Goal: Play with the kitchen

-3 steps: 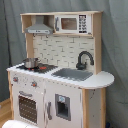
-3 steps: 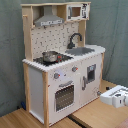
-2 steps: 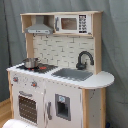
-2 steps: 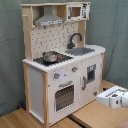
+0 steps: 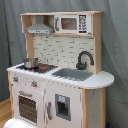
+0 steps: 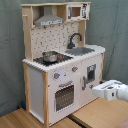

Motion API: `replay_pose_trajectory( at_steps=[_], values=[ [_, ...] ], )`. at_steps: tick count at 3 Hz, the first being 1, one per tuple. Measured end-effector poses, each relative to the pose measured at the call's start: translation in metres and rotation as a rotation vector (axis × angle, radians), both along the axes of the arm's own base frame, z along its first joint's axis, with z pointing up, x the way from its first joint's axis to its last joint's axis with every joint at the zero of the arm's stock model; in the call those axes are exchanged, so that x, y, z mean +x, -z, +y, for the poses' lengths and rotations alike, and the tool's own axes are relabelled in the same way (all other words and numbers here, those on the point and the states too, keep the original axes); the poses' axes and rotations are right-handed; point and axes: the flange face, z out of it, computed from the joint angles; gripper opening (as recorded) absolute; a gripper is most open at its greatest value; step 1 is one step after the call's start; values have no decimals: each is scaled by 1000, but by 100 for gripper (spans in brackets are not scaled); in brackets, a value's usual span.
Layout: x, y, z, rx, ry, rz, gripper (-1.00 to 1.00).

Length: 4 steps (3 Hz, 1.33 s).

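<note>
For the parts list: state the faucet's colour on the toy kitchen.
Black. The curved faucet stands behind the grey sink, clearest in the first exterior view.

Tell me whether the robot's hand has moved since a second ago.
Yes. In the second exterior view the hand has risen and shifted toward the second exterior view's left, closer to the kitchen.
</note>
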Motion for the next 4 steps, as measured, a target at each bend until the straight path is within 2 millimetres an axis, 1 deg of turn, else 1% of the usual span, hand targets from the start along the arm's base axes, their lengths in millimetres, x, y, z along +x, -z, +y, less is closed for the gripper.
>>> replay_pose_trajectory(
  at_steps=[2, 3, 4],
  values=[
    [3, -56, -6, -67, -9, -2, 100],
    [0, -83, -6, -100, -26, -9, 100],
    [-1, -124, -12, -120, -37, -23, 100]
  ],
)
